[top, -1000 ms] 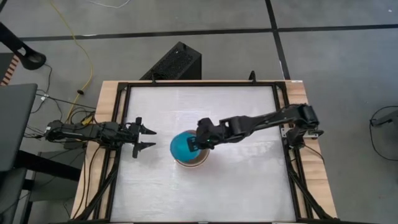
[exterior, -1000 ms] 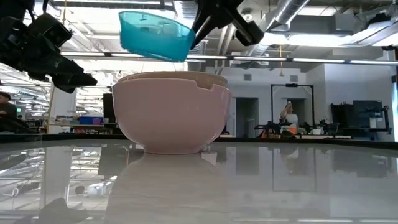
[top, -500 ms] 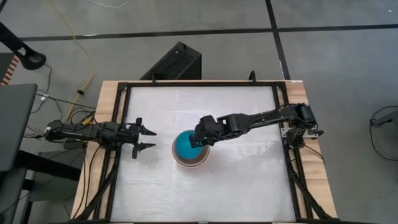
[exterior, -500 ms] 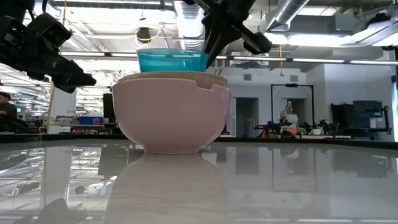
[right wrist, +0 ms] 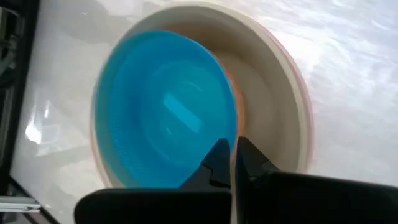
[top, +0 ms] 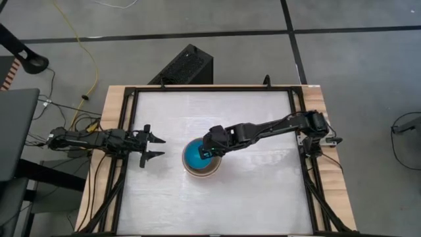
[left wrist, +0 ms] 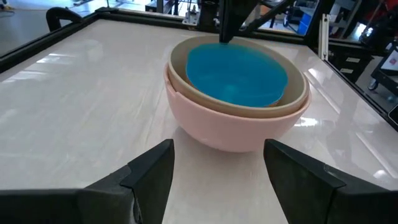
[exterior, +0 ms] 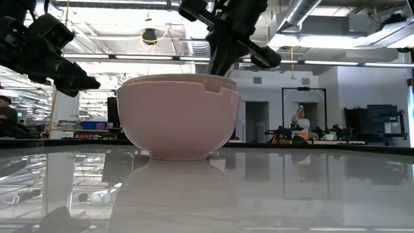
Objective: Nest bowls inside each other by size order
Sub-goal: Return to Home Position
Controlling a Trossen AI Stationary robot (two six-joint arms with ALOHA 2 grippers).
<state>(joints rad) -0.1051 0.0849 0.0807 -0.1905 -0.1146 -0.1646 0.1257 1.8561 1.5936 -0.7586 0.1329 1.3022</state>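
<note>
The salmon-pink bowl [exterior: 178, 120] stands on its base at the table's middle, with the grey-beige bowl [left wrist: 298, 93] nested in it. The teal-blue bowl [right wrist: 161, 112] sits inside these and also shows in the left wrist view [left wrist: 236, 71]. In the low view it is hidden below the rims. My right gripper [right wrist: 233, 160] is over the stack's right side [top: 209, 149], shut on the teal-blue bowl. My left gripper [top: 156, 146] is open and empty, left of the stack. I cannot make out a cream-white or a light blue bowl. My right gripper pinches the teal-blue bowl's rim [right wrist: 231, 140] on the side toward the table's right edge, one finger inside the bowl and one outside. The fingers [exterior: 220, 61] come from above, slanting down. The bowl is upright, down inside the grey-beige bowl.
The white tabletop [top: 256, 191] is framed by black rails [top: 297, 118]. A black box [top: 187, 66] stands beyond the far edge. Bare table lies around the stack.
My right gripper has gone down with the teal-blue bowl. The bowl hung tilted above the stack, then levelled, and now it has sunk inside the grey-beige bowl, below the rims in the low view.
</note>
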